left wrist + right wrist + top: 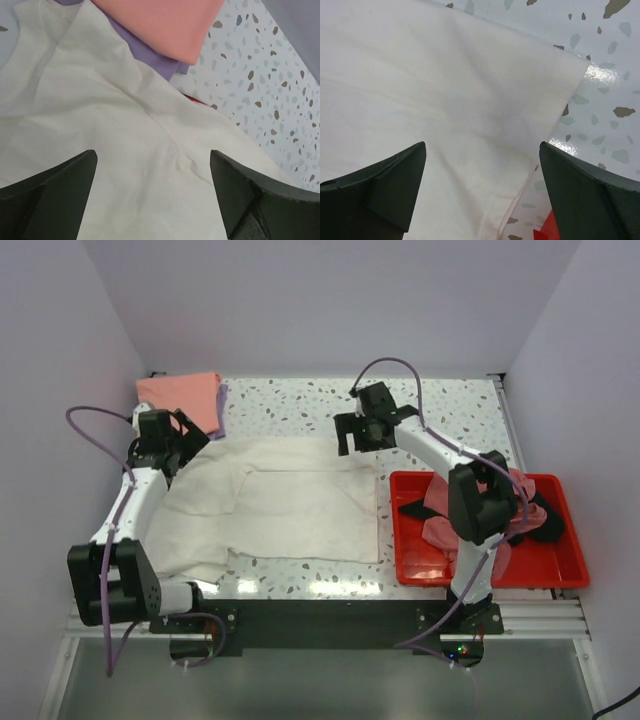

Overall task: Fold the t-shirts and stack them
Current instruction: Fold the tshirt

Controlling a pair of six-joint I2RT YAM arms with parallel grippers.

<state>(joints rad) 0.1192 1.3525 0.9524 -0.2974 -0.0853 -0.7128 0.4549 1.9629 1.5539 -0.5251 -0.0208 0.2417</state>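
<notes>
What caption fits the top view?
Left tool and right tool hover open over the cream-white t-shirt; more tees fill the red tray.

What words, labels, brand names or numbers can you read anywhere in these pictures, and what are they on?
None can be read: the large cream-white cotton t-shirt, the folded salmon-pink t-shirt, the red plastic tray and the speckled tabletop carry no visible print, label or number.

Two-arm unit, tabletop-mounted.
- Left arm (128, 508), right arm (432, 446): white tubular links, bulky black joint housings.
- Purple cables (92, 436): one looped along each arm.
- Left hand (153, 156), right hand (482, 146): black, with matte wedge-shaped fingers (50, 200).
- Black mounting plate (320, 618): under the bases.
</notes>
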